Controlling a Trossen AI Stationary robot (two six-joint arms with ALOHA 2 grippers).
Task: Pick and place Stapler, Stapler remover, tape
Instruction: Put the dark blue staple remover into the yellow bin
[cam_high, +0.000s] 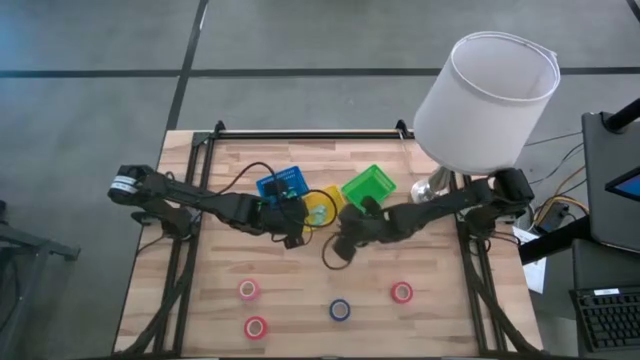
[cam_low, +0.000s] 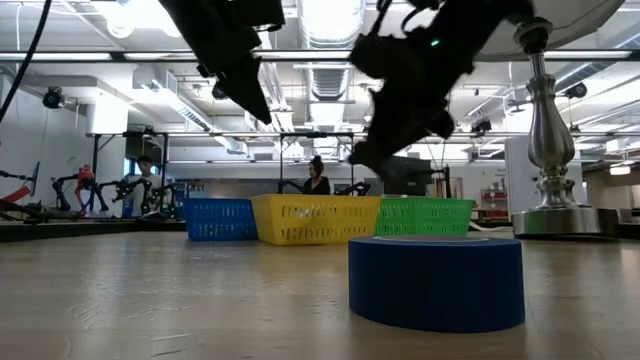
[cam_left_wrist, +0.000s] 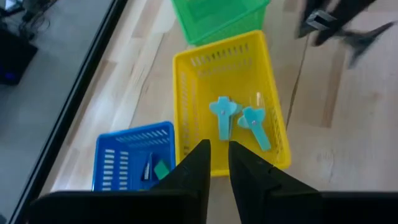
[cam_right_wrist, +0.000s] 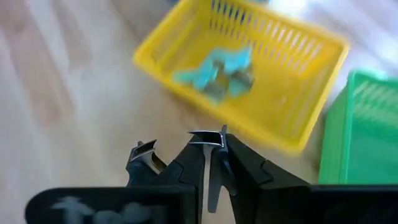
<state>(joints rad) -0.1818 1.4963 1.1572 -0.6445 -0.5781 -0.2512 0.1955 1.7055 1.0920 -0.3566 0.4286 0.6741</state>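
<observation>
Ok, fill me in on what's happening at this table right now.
Both arms hover over the middle of the table, near three small bins. The left gripper hangs by the blue bin and the yellow bin, its fingers nearly shut on nothing. The right gripper is beside the green bin, nearly shut on a black stapler remover. Two teal stapler removers lie in the yellow bin. Four tape rolls remain on the near table.

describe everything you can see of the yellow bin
The yellow bin is a small rectangular basket that looks like plastic, with slotted walls and an open top. It stands upright on the wooden table between the blue bin and the green bin. Two light-blue staple removers lie inside. No gripper touches it.
</observation>
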